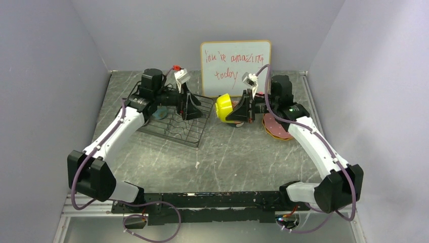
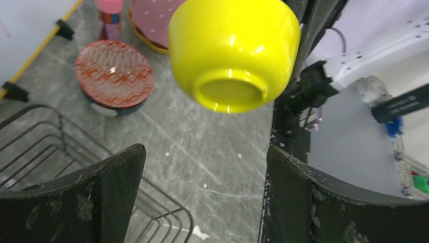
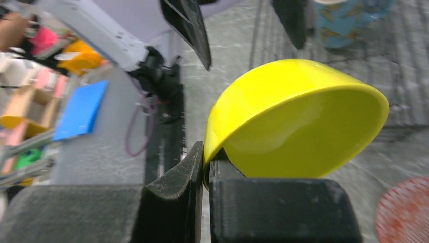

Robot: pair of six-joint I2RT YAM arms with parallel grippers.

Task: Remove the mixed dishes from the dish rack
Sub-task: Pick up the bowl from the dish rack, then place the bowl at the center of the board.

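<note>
Yellow bowl (image 3: 298,121) was pinched only at its thin rim by the clenched right gripper (image 3: 206,169), the left gripper (image 2: 202,169) being spread wide and empty, so it could be tilted loose and dropped.

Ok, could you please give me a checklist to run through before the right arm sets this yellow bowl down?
1. Is the right gripper shut on the yellow bowl at its rim: ok.
2. Is the left gripper open and apart from the bowl: ok.
3. Bowl outside the dish rack, off the table: ok.
4. Bare table beside the upright patterned bowl and plates: ok.
5. Rim pinch firm enough for the tilted bowl: cannot tell.
6. Rack emptied: not ok, a blue mug sits inside.
</note>
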